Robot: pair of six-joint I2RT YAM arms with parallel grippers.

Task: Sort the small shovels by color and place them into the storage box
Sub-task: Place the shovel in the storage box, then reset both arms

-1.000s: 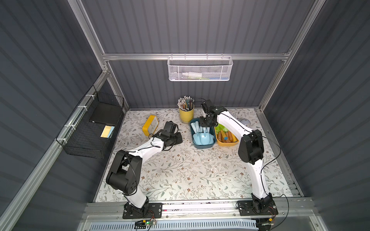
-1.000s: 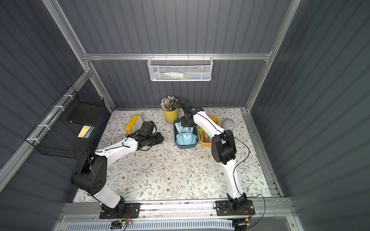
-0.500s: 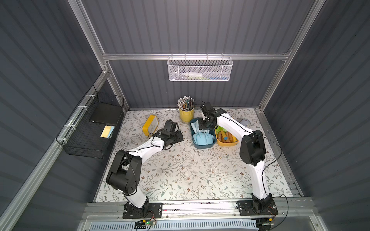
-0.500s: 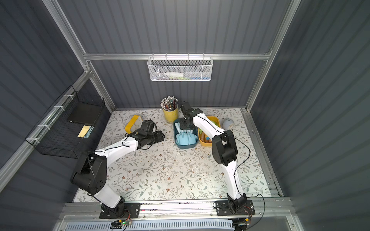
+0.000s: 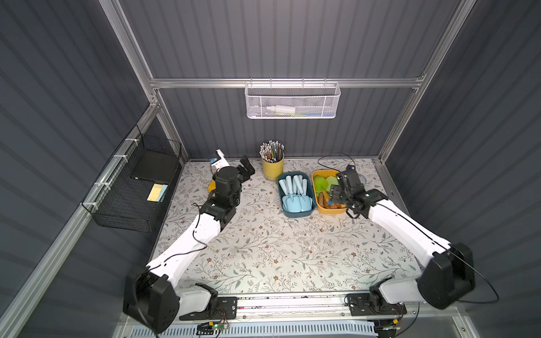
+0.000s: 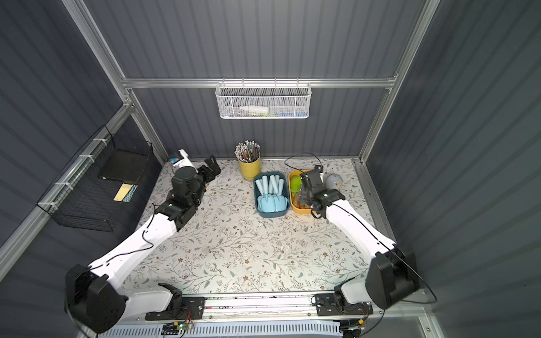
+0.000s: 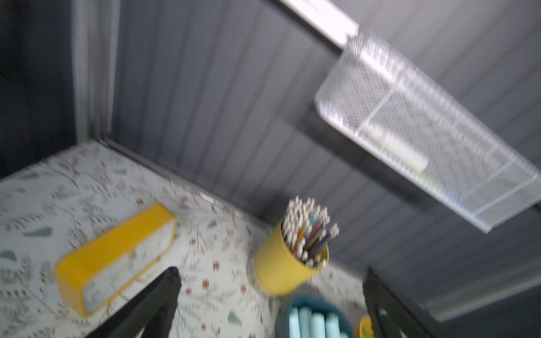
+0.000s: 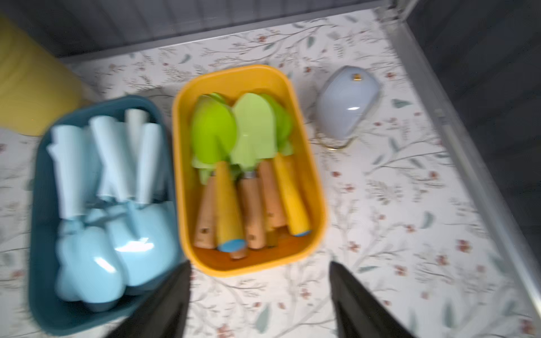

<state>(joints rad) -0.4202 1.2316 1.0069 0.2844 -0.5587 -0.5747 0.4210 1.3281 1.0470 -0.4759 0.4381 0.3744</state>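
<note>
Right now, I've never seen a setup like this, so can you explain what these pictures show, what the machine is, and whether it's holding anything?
This is a white two-armed robot fixed at the front of a floral table. Two pictures look down from overhead; the other two come from cameras on the arms' wrists. Each arm ends in a two-fingered gripper: the left gripper and the right gripper both stand open, holding nothing. On the table, a teal bin holds pale blue shovels and a yellow bin holds green shovels with wooden handles. A yellow pencil cup stands beside them.
</note>
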